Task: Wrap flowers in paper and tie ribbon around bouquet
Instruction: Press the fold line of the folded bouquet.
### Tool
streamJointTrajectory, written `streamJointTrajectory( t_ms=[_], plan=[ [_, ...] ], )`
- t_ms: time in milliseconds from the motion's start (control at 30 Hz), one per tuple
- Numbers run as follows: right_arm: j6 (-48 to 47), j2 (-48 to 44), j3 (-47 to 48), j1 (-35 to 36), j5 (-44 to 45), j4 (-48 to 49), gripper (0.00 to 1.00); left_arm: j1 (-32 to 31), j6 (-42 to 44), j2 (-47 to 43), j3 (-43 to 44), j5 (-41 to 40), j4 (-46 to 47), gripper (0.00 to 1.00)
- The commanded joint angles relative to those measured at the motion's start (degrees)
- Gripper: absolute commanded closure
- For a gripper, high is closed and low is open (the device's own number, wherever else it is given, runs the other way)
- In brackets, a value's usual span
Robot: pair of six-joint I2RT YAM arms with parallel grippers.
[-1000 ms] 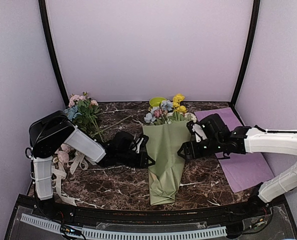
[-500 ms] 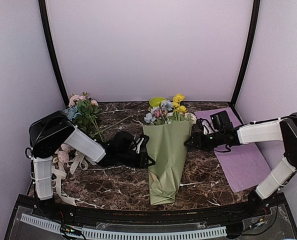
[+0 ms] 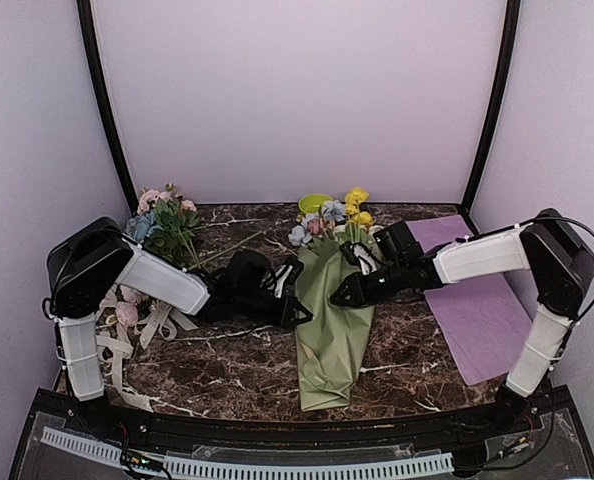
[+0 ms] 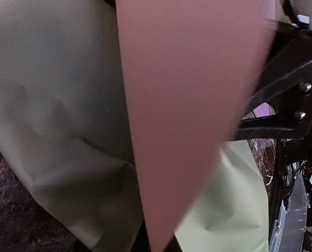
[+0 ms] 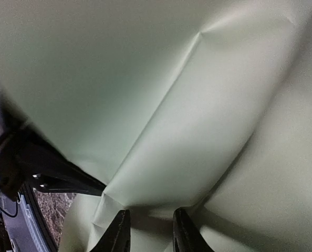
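Right tool (image 3: pixel 339 298) slid onto bouquet (image 3: pixel 329 340) middle, jaws narrowed, grip unclear; left tool (image 3: pixel 299 310) clamped shut on paper (image 4: pixel 51 105).

— What fills the view?
— Mostly a creased green sheet (image 4: pixel 51 105), on the left side and again at lower right. Across it lies a peach sheet (image 4: pixel 182 94), wide at the top and narrowing to a point at the bottom edge.
— Anything around them?
— The dark marbled desk (image 4: pixel 9 220) shows in the lower left corner. At the right there's a black bracket (image 4: pixel 287 68) with two screw heads, and a small purple patch (image 4: pixel 262 110) behind it.
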Motion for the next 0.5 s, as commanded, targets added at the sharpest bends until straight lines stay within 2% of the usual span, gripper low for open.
streamJointTrajectory(
  t_ms=[0,167,200,233,267,300,333,400,467],
  plan=[
    [-1.81,4.29,3.37,1.35,-0.61,-3.15,0.74,0.51,0.81,-3.73,0.43,-1.83,-4.6,1.0],
    [-1.68,6.75,2.6,1.35,2.3,-3.98,0.75,1.0,2.16,-4.67,0.0,-5.65,-7.3,1.0],
    [-1.63,7.19,2.67,1.35,1.94,-3.84,0.75,1.04,2.49,-4.79,0.41,-5.9,-8.16,0.97],
    [-1.42,7.55,2.68,1.36,1.63,-3.58,0.75,1.04,2.96,-5.07,1.03,-6.37,-9.38,0.92],
    [-1.16,7.69,2.65,1.35,1.58,-3.32,0.75,1.05,3.68,-5.59,1.6,-7.32,-10.85,0.83],
    [-0.82,7.74,2.51,1.38,1.67,-2.99,0.76,1.01,4.73,-6.69,1.95,-8.53,-12.65,0.69],
    [-0.43,7.73,2.37,1.41,1.67,-2.64,0.76,0.93,5.59,-8.16,1.82,-9.7,-13.75,0.62],
    [0.2,7.82,2.3,1.43,1.52,-1.89,0.76,0.2,8.39,-14.08,-0.14,-12.09,-14.15,0.54],
    [0.7,7.9,2.17,1.48,1.64,-1.5,0.76,-1.92,13.06,-20.18,-3.52,-15.14,-14.09,0.5]
  ],
)
